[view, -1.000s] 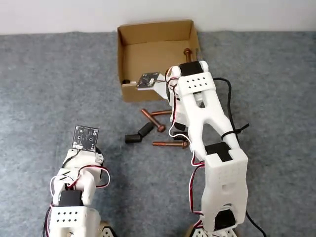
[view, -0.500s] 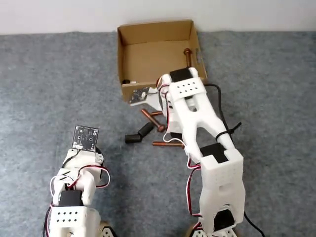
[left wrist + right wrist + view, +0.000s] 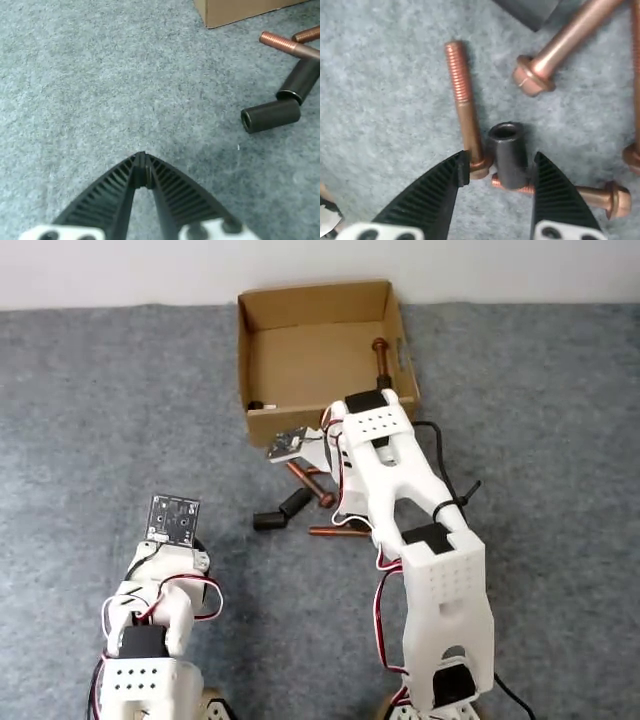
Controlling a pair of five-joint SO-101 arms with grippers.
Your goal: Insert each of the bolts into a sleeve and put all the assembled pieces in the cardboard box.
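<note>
My right gripper (image 3: 499,172) is open, low over the carpet, its jaws on either side of a black sleeve (image 3: 509,152). That sleeve rests across one copper bolt (image 3: 575,192), and a second bolt (image 3: 465,105) lies against it. A third bolt (image 3: 570,35) lies farther off. In the high view the right arm (image 3: 375,430) covers this spot, just in front of the cardboard box (image 3: 262,425). One bolt (image 3: 380,355) lies inside the box. My left gripper (image 3: 145,172) is shut and empty over bare carpet, with two more black sleeves (image 3: 272,116) ahead of it.
Loose bolts (image 3: 310,483) and two sleeves (image 3: 283,510) lie on the grey carpet between the arms and the box. A small dark piece (image 3: 257,405) sits in the box's near left corner. Open carpet stretches to the left and right.
The right arm has drawn back from the box's front wall and come down over the loose bolts. The left arm has not moved.
</note>
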